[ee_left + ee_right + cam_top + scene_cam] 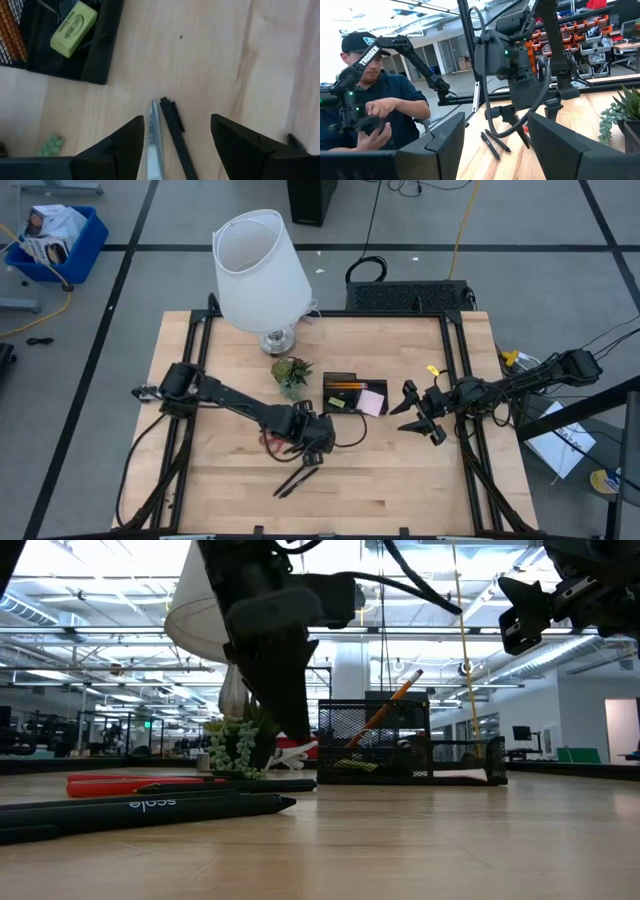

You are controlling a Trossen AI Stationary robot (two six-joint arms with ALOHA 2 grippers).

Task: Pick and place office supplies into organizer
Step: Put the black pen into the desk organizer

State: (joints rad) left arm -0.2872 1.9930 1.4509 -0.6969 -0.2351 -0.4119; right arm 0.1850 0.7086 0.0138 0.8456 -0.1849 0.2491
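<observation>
The left gripper point(312, 442) hangs over the middle of the tabletop, toward its front edge, just in front of the organizer point(352, 394). Its fingers point(122, 145) are spread wide and hold nothing. Seen from the left wrist, two black pens lie on the wood between the two fingers, side by side and almost touching each other. From above, these thin dark pens point(296, 477) lie just in front of the left gripper, nearer to the front edge of the tabletop.

The organizer stands near the centre of the tabletop, between the two arms. An orange pencil point(345, 385) leans in its back part, and a yellow-green eraser point(73, 27) lies in the compartment at its left front corner. The pink sticky-note pad point(372, 401) is at the right side of the organizer. The red-handled scissors point(140, 783) lie flat on the tabletop, left of the left gripper; from above the arm hides most of them.

The right gripper point(420, 412) is raised above the right part of the tabletop, a little to the right of the organizer. Its fingers point(557, 145) are also wide apart and empty.

A small green plant point(291, 372) stands just left of the organizer, and a lamp point(260, 272) with a white shade stands near the back edge. Beyond the table a person point(375, 105) sits.
</observation>
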